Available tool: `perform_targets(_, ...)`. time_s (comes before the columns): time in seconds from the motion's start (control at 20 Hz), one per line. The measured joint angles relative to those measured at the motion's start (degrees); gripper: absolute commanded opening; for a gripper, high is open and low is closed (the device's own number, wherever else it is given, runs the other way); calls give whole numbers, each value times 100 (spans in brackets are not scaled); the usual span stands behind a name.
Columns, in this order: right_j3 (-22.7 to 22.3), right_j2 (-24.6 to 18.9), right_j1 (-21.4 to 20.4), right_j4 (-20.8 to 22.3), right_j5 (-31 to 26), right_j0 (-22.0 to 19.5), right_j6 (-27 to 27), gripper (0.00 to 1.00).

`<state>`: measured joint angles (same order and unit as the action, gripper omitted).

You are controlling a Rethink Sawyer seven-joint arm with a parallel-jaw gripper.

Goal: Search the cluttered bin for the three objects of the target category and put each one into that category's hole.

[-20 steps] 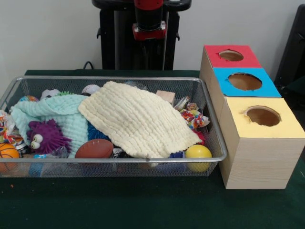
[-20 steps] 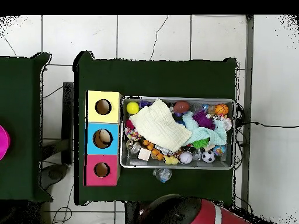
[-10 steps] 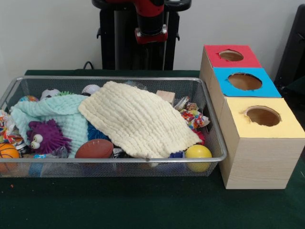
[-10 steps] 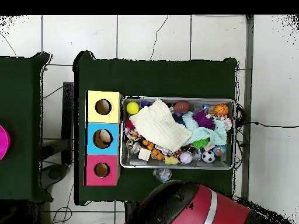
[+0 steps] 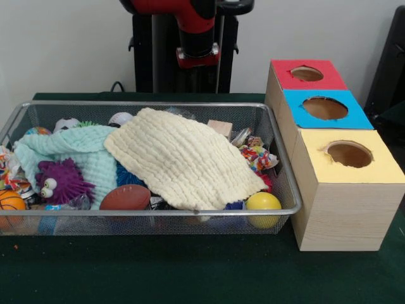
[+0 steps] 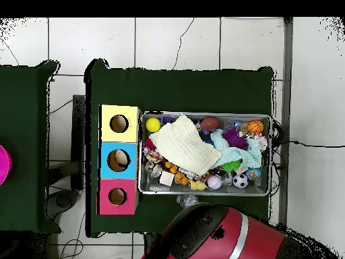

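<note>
Red and black arm (image 5: 197,31) fills the top centre of the front view, ending in a red-edged collar; the gripper itself cannot be made out, so whether its jaws are spread or pressed together I cannot tell. In the overhead view the same arm (image 6: 219,236) is a broad red mass at the bottom centre, covering part of a crinkly clear lump (image 6: 186,199) that lies on the green cloth just below the bin (image 6: 205,192); the front view hides that lump behind the bin (image 5: 152,212). A cream cloth (image 5: 183,155) and a mint cloth (image 5: 76,152) cover much of the bin's clutter. At the front rim sit a yellow ball (image 5: 262,206), a brown football (image 5: 125,197) and a purple toy (image 5: 60,180). Three boxes (image 5: 335,164) stand right of the bin.
</note>
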<state>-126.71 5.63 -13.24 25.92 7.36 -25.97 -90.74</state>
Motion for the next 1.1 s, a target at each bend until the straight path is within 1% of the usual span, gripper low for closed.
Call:
perform_targets(0.4,167,0,23,46,0,-4,0,100)
perform_targets(0.7,357,-1,226,134,0,-84,0,100)
perform_targets(0.9,585,-1,395,168,-2,-216,0,100)
perform_targets(1.1,730,-11,497,170,-131,-307,0,100)
